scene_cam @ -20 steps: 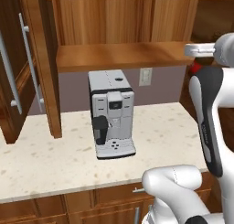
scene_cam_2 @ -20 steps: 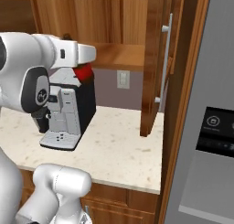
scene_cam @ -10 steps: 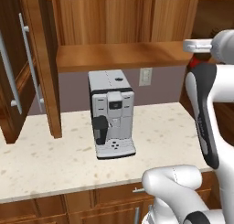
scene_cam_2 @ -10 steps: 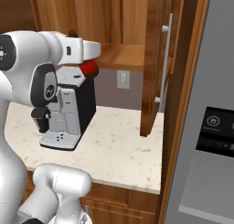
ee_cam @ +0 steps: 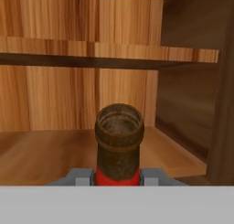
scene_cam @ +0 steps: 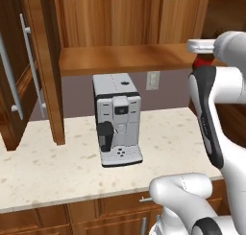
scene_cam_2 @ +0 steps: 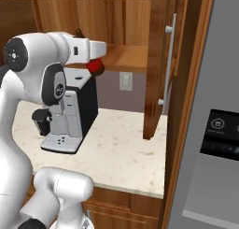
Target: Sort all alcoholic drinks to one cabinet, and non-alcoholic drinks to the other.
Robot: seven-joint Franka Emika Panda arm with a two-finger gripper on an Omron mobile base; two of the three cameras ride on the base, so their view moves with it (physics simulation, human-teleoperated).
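The two-finger gripper (ee_cam: 118, 176) is clenched on a small dark brown glass bottle (ee_cam: 119, 143) with a red band around its lower part — held upright in front of the open wooden cabinet's lower shelf (ee_cam: 55, 157), just above its boards. The silver-and-black coffee machine (scene_cam: 116, 119) stands on the speckled counter (scene_cam: 53, 171) below that shelf.

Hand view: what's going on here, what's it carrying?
The claw is shut on a dark brown glass bottle with a red band, seen mouth-first from the hand camera. It faces the open wooden upper cabinet, whose lower shelf lies ahead of the bottle. The bottle is not set down yet. From the base, the white arm reaches over the grey coffee machine on the speckled counter.
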